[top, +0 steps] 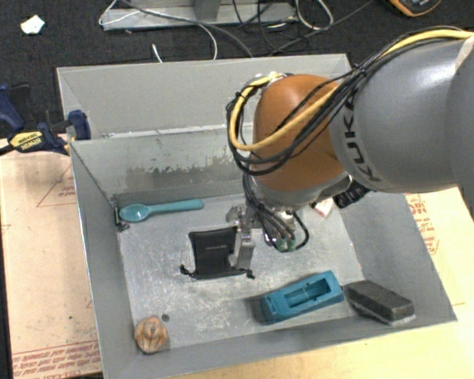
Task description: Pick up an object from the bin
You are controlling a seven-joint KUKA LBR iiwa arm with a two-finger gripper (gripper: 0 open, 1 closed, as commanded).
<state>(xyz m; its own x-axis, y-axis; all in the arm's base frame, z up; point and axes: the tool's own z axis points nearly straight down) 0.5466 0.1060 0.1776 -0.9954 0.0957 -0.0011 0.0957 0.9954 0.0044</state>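
Several loose things lay in the grey bin [100, 239]. The hand [244, 246] hung at the right edge of a black boxy thing [212, 252] in the bin's middle; whether it was open or closed could not be told. A teal spoon [157, 209] lay far left, and a blue oblong block [301, 296] near right.

far left: spoon [160, 208], lying sideways
middle: black pad [211, 249], gripper [245, 254] right at its right edge
near right: blue holder [299, 297] plus grey block [380, 301], pretty cramped
left middle: bin floor [153, 272] wide open
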